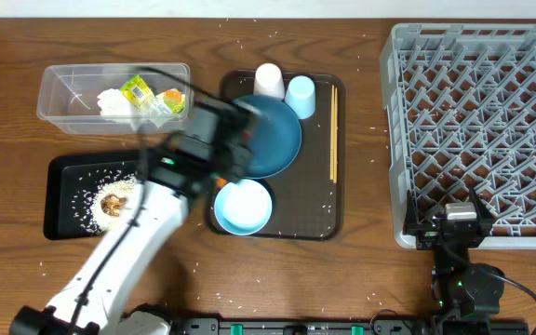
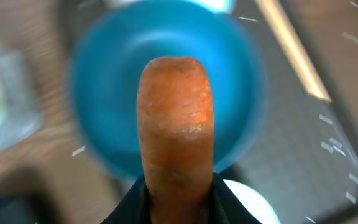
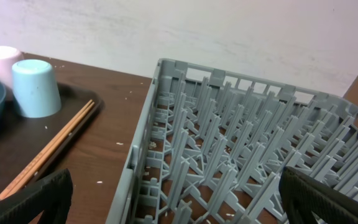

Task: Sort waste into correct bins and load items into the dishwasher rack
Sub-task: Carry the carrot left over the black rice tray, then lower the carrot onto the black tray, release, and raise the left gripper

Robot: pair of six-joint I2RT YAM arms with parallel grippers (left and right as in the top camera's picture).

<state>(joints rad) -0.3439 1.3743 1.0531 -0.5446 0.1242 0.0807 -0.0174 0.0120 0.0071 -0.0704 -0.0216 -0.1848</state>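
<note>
Nearest the robot's base, the right gripper (image 1: 454, 221) hangs far to the right of the big dark-blue dish (image 1: 282, 140), at the near corner of the dishwasher rack (image 1: 491, 112). Its fingers are spread wide and hold nothing.

Just on the near side of the dish sits the small light-blue bowl (image 1: 243, 207). To the dish's near left lies the black tray (image 1: 68, 191), which holds white rice (image 1: 89, 207) and a small brown lump (image 1: 112, 203).

Over the dish's left edge, the left gripper (image 2: 178, 199) is clamped on the base of the orange carrot (image 2: 176, 118). The carrot's long axis runs straight out past the fingertips, its rounded end pointing away from the wrist across the dish. The wrist view is blurred.

Beyond the dish stand the white cup (image 1: 268, 80) and pale-blue cup (image 1: 300, 96), with the chopsticks (image 1: 333, 130) to the dish's right. To its far left, the clear tub (image 1: 59, 93) holds the tissue (image 1: 114, 104) and wrapper (image 1: 138, 90).

Since the tub holds the paper and wrapper and the tray holds the food scraps, the carrot most likely belongs in the black tray. That lies left of and nearer than the held carrot, within the left arm's reach. The right arm is well apart from it.
</note>
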